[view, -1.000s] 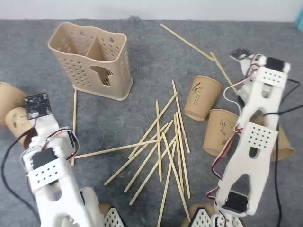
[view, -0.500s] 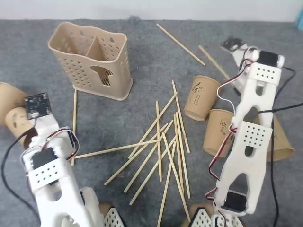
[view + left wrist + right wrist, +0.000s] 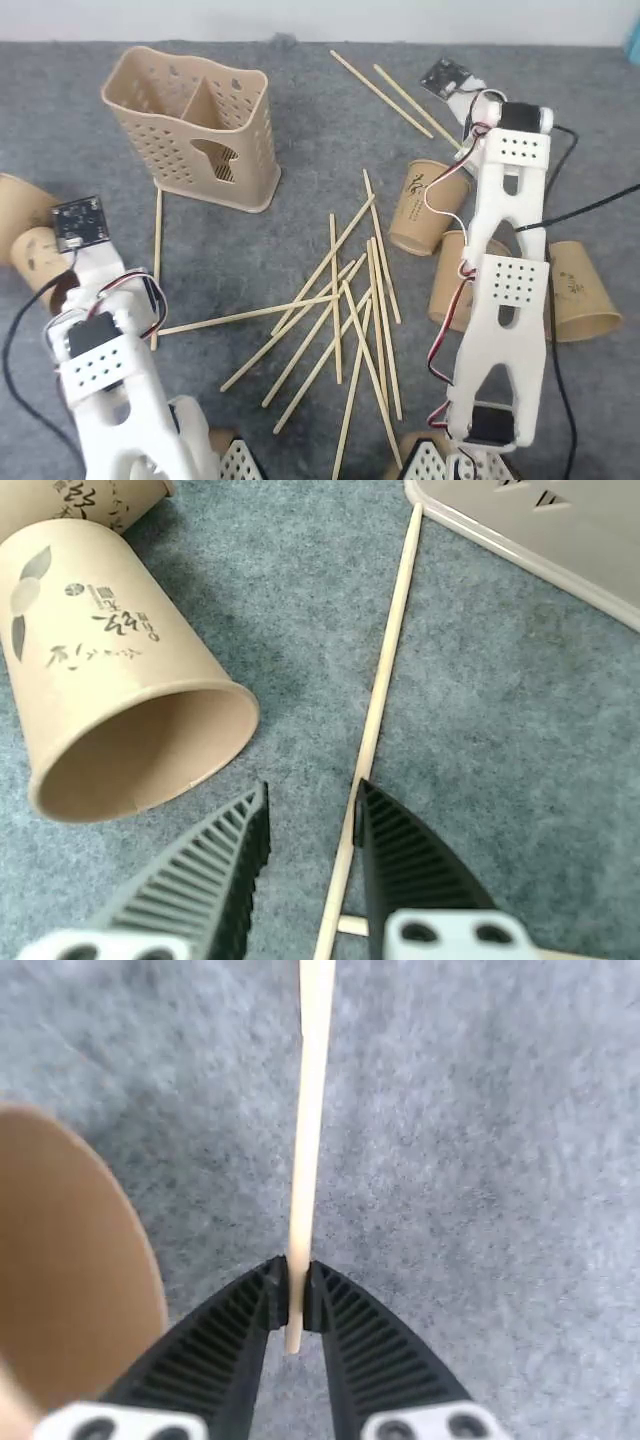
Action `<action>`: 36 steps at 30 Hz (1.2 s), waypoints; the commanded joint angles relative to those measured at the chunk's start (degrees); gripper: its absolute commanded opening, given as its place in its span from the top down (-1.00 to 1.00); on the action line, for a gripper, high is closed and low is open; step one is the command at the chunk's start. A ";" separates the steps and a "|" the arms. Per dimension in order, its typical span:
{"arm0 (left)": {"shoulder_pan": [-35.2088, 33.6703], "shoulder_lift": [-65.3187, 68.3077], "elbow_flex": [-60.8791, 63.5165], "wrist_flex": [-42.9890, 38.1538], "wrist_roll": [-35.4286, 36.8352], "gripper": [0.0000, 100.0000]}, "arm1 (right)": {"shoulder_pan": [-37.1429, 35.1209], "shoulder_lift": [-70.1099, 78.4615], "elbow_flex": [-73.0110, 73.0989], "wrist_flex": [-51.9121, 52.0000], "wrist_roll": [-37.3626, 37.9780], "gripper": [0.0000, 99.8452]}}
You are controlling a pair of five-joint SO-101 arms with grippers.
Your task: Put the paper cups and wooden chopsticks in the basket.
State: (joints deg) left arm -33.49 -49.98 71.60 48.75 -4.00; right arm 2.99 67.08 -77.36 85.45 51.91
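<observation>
Chopstick, a thin pale wooden stick (image 3: 310,1110), sat pinched near its end in the closed right claw (image 3: 297,1300), its length jutting ahead over grey carpet (image 3: 500,1160). Light, stiff and slick, it would likely pivot; a mid-shaft hold seemed safer. The left claw (image 3: 312,788) gaped, a second chopstick (image 3: 385,680) just beside one finger.

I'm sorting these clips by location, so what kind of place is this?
Most likely a robotics lab or hobby bench, not a kitchen: everything sits on a grey felt-like mat, two white robot arms share it, and chopsticks and paper cups lie scattered beside a basket like practice props.
</observation>
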 commanded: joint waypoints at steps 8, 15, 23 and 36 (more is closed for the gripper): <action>-0.09 -1.41 -0.22 -0.70 -0.62 0.73 | 4.79 0.75 3.78 -3.03 8.00 0.98; -0.09 -1.41 -0.22 -0.70 -0.62 0.73 | 3.91 3.91 4.48 0.48 19.16 0.98; -0.09 -1.41 -0.22 -0.88 -0.62 0.73 | -1.54 4.53 -5.54 14.99 24.62 0.98; -0.09 -1.23 -0.22 -1.76 -0.62 0.73 | -2.59 4.70 -17.49 17.19 21.01 0.98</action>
State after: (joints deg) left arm -33.49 -49.98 71.60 48.22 -4.00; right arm 0.00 73.23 -88.44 100.66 74.24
